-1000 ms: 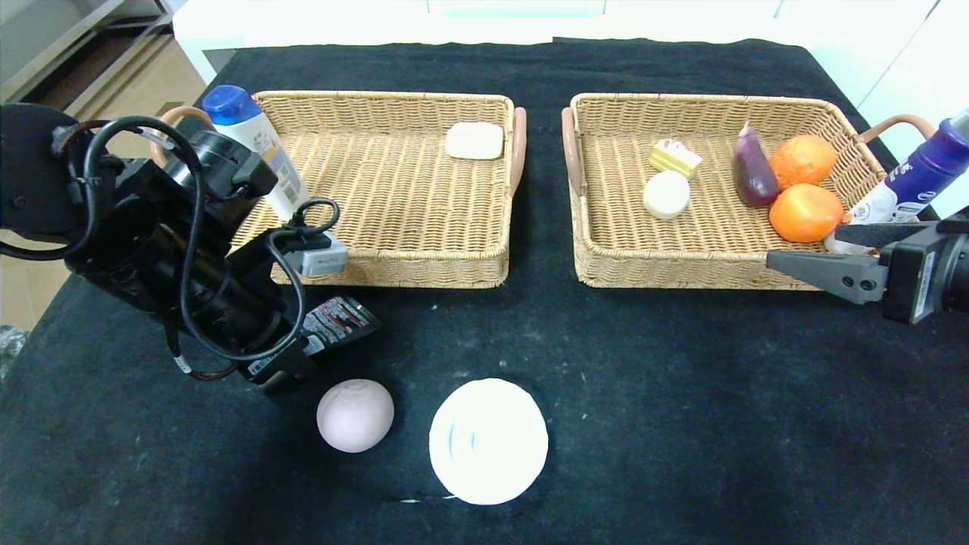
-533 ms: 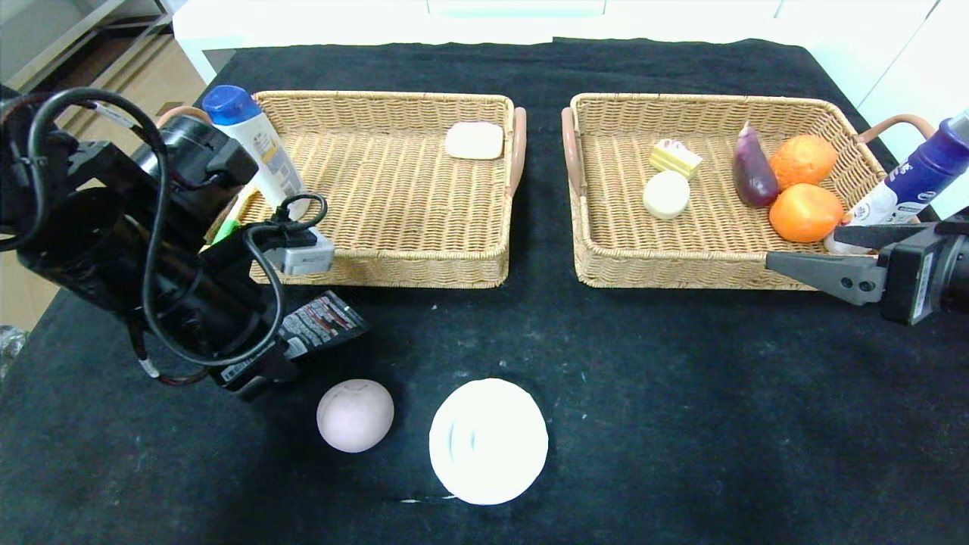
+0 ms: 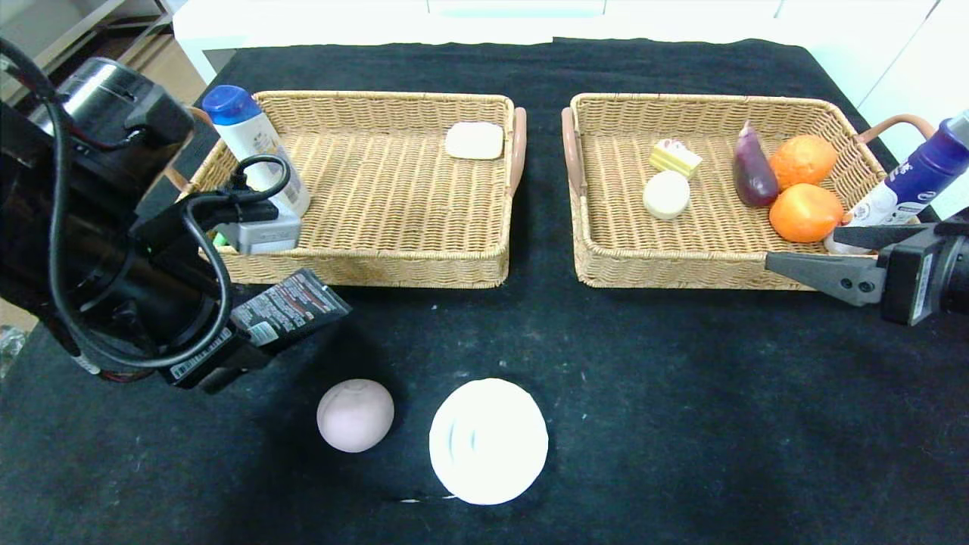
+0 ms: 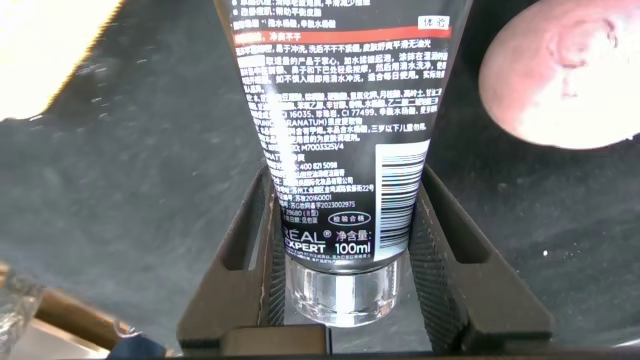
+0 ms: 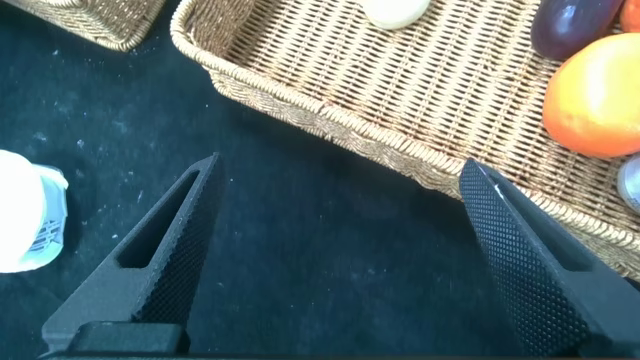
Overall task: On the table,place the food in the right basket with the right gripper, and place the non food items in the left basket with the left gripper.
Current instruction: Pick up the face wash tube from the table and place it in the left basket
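My left gripper point(image 3: 227, 352) is shut on the black tube point(image 3: 291, 306) near its clear cap and holds it above the table point(image 3: 681, 424), in front of the left basket point(image 3: 378, 266); in the left wrist view the tube point(image 4: 335, 130) sits between both fingers. The white bottle with blue cap point(image 3: 253, 144) stands in that basket's left corner. The pinkish bun point(image 3: 355, 415) and round white tub point(image 3: 488, 440) lie on the cloth in front. The cake slice point(image 3: 674, 157) and cream bun point(image 3: 666, 194) lie in the right basket point(image 3: 681, 269). My right gripper point(image 3: 810, 269) is open and empty by that basket's front right corner.
A pale rectangular block point(image 3: 474, 140) lies in the left basket. An eggplant point(image 3: 753, 174) and two oranges point(image 3: 805, 212) lie in the right basket. A dark-blue-capped bottle point(image 3: 908, 182) leans at its right side.
My left arm has lifted and drawn back to the left with the black tube in it. The right arm has not moved.
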`<state>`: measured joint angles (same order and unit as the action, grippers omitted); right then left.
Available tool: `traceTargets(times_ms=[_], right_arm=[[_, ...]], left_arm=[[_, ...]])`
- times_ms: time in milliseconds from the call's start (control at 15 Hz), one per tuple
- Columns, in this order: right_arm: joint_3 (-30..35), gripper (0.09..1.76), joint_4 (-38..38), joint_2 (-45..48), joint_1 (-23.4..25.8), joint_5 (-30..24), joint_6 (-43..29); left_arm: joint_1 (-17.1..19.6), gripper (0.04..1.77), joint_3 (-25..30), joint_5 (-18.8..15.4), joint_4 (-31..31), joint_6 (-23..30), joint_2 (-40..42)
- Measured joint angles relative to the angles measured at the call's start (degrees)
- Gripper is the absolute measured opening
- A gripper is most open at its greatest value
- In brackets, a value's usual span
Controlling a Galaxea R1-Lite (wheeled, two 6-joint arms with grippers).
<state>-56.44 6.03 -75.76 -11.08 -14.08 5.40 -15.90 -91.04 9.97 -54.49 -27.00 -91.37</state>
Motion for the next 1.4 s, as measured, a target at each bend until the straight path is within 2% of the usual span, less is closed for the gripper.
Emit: traceTargets(times_ms=[267, 600, 1067, 1200, 1400], right_arm=[[0.02, 1.71, -0.02, 0.0, -0.05, -0.02, 0.0], [0.0, 1.71, 0.0, 0.0, 0.01, 0.02, 0.0], [-0.09, 1.71, -0.02, 0.13, 0.01, 0.0, 0.02], [-0.09, 1.71, 0.0, 0.16, 0.01, 0.0, 0.0], [-0.02, 1.71, -0.02, 0.13, 0.01, 0.0, 0.0]], left_arm=[[-0.35, 0.77, -1.16, 0.39, 0.15, 0.0, 1.1], [-0.37, 0.77, -5.44, 0.26, 0.94, 0.2, 0.79], [-0.37, 0.77, -18.08, 0.16, 1.61, 4.85, -4.0], [-0.37, 0.77, -21.0, 0.16, 6.49, 6.01, -6.18], [-0.46, 0.76, -21.7, -0.63, 13.23, 8.09, -8.46]])
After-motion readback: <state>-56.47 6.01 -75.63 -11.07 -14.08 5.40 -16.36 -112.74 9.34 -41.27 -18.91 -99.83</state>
